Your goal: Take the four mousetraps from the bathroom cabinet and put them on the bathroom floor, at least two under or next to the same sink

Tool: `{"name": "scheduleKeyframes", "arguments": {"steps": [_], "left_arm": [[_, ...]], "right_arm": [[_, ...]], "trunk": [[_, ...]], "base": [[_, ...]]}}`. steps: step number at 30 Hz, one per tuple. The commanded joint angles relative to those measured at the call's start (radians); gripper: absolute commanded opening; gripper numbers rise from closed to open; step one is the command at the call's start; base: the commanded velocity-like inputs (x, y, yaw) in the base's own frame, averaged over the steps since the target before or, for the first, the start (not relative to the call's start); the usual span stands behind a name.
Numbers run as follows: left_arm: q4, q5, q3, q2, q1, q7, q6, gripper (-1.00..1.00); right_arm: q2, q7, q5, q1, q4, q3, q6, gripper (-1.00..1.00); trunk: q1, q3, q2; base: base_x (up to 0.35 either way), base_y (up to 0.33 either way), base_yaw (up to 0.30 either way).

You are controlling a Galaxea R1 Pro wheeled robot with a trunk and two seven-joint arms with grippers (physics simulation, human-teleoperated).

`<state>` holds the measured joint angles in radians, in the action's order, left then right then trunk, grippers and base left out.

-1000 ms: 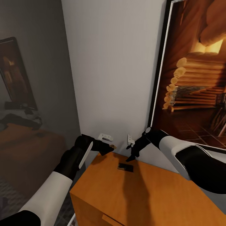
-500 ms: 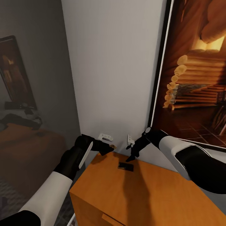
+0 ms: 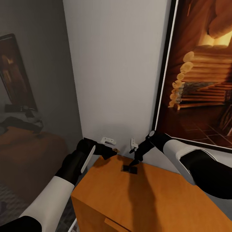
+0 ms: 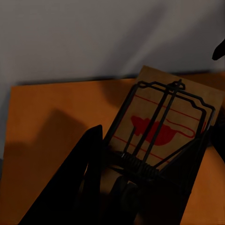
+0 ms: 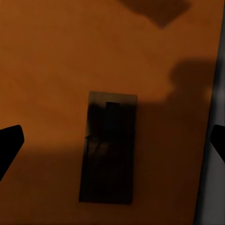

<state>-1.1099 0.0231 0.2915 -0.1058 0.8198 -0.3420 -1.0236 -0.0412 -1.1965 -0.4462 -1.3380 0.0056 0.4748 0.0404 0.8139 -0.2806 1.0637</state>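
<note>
White wall meets a large framed picture point(image 3: 199, 74) at the far right, and below them the flat orange-brown top of the cabinet point(image 3: 154, 196) fills the near right of the head view, with a dim room and dark clutter off to the far left. The left gripper point(image 3: 111, 152) hangs over the cabinet's far left corner with its fingers closed on a mousetrap point(image 4: 161, 124); the left wrist view shows that tan board, its dark wire frame and a red mark, clamped between the dark fingers above the orange top. A second mousetrap point(image 3: 129, 169) lies flat on the cabinet top, near the far edge by the wall. The right gripper point(image 3: 135, 162) points down just above it, and in the right wrist view the board point(image 5: 108, 147) sits in shadow between two widely spread fingertips point(image 5: 10, 143), so that gripper is open and not yet gripping. Judging by this, the task is at an early stage: one trap is in hand, a second looks about to be picked up, nothing rests on the bathroom floor, and the remaining two traps and the sink cannot be placed from these views.
</note>
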Motion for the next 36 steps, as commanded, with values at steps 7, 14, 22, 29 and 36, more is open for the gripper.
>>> {"name": "scheduleKeyframes", "arguments": {"steps": [7,14,22,29,36], "left_arm": [[-0.001,0.003,0.000,0.000,0.001,-0.003,-0.004,-1.00],[-0.001,0.003,0.000,0.000,0.001,-0.003,-0.004,-1.00],[-0.001,0.003,0.000,0.000,0.001,-0.003,-0.004,-1.00],[-0.001,0.003,0.000,0.000,0.001,-0.003,-0.004,-1.00],[-0.001,0.002,0.000,0.000,0.001,-0.003,-0.004,-1.00]], "right_arm": [[-0.003,-0.002,-0.008,-0.001,0.001,-0.005,0.004,1.00],[-0.015,-0.003,-0.008,-0.001,0.001,-0.005,0.004,1.00],[-0.026,-0.002,-0.008,-0.001,0.001,-0.005,0.004,1.00],[-0.028,-0.002,-0.008,-0.001,0.002,-0.005,0.004,1.00],[-0.028,0.001,-0.008,-0.001,0.002,-0.006,0.003,1.00]], "trunk": [[0.023,-0.020,0.043],[0.023,-0.020,0.043],[0.023,-0.020,0.043],[0.039,-0.033,0.071],[0.039,-0.033,0.071]], "base": [[0.000,0.000,0.000],[0.000,0.000,0.000],[0.000,0.000,0.000],[0.000,0.000,0.000],[0.000,0.000,0.000]]}}
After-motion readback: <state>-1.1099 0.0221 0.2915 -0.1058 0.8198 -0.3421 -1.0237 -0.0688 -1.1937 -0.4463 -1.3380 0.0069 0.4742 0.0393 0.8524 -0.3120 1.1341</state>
